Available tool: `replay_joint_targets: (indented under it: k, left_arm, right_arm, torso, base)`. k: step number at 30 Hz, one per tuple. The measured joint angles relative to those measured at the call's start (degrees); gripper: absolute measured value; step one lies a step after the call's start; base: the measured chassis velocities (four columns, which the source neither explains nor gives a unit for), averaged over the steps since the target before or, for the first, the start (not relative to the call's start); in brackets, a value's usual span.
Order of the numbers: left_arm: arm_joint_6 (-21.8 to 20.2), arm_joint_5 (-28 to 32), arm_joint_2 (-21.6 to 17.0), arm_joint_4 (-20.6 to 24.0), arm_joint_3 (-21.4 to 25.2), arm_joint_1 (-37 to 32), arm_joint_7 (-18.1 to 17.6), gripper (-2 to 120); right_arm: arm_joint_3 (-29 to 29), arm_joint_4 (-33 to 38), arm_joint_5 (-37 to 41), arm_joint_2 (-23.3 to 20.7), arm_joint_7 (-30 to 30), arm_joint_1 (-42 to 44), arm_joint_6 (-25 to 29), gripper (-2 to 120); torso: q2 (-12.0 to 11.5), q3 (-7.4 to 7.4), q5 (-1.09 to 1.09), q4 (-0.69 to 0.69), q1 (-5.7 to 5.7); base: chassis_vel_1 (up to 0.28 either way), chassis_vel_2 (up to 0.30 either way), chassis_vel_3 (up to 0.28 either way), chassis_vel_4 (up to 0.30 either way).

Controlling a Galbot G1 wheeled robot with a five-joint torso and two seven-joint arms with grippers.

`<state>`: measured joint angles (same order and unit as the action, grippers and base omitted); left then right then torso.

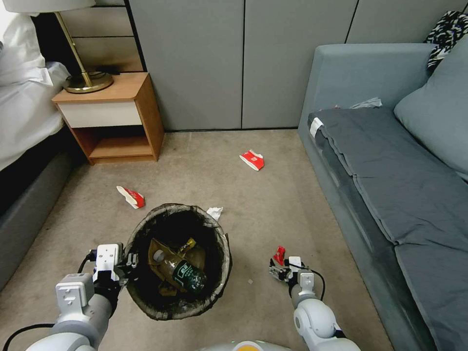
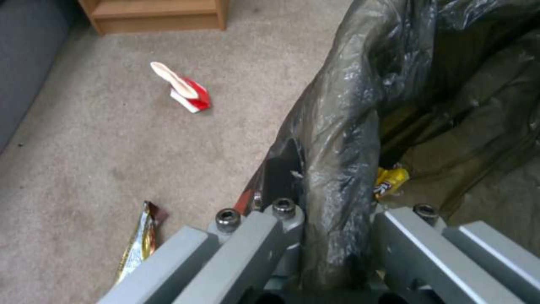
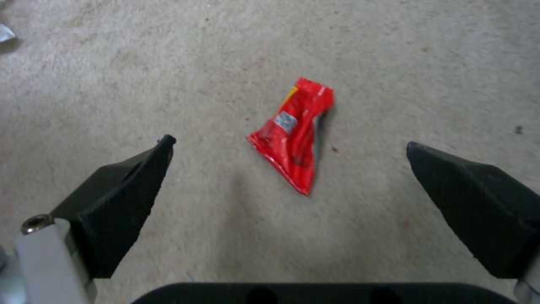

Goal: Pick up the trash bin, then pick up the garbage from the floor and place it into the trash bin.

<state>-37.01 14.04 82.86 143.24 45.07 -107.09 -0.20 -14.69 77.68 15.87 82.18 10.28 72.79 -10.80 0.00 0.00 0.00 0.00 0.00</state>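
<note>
My left gripper [image 1: 127, 265] is shut on the left rim of the trash bin [image 1: 204, 292], holding it above the floor [image 1: 273, 204]. The left wrist view shows its fingers [image 2: 281, 211] pinching the dark liner [image 2: 337, 139]. Inside the bin lie a bottle with a green label [image 1: 187, 274], a tan carton [image 1: 161, 265] and a yellow wrapper [image 2: 391, 181]. My right gripper [image 1: 279, 267] hangs open just over a red wrapper [image 3: 295, 135] on the carpet, which lies between its fingers. Two red-and-white cups [image 1: 252, 160] [image 1: 131, 196] and a white tissue [image 1: 214, 212] lie farther off.
A grey sofa [image 1: 390, 185] runs along the right side. A wooden nightstand [image 1: 114, 119] with a brass lamp [image 1: 85, 73] stands at the back left beside a bed [image 1: 24, 112]. A gold-brown wrapper [image 2: 141, 242] lies on the carpet below the bin's left side.
</note>
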Motion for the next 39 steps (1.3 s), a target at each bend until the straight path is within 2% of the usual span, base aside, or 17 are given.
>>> replay_joint_targets:
  k: [10,39]
  left_arm:
    - [0.0,-0.2,0.0,0.0,-0.2,-0.1,0.0,0]
    - [0.0,-0.1,-0.1,0.0,-0.3,0.3,0.0,0]
  right_arm:
    - [2.0,-4.4,2.2,1.0,1.6,-4.2,-1.6,100]
    - [2.7,-15.4,4.5,1.8,3.9,-12.0,-2.0,100]
  torso:
    - [0.0,0.0,0.0,0.0,0.0]
    - [0.0,0.0,0.0,0.0,0.0]
  base:
    - [0.0,0.0,0.0,0.0]
    - [0.0,0.0,0.0,0.0]
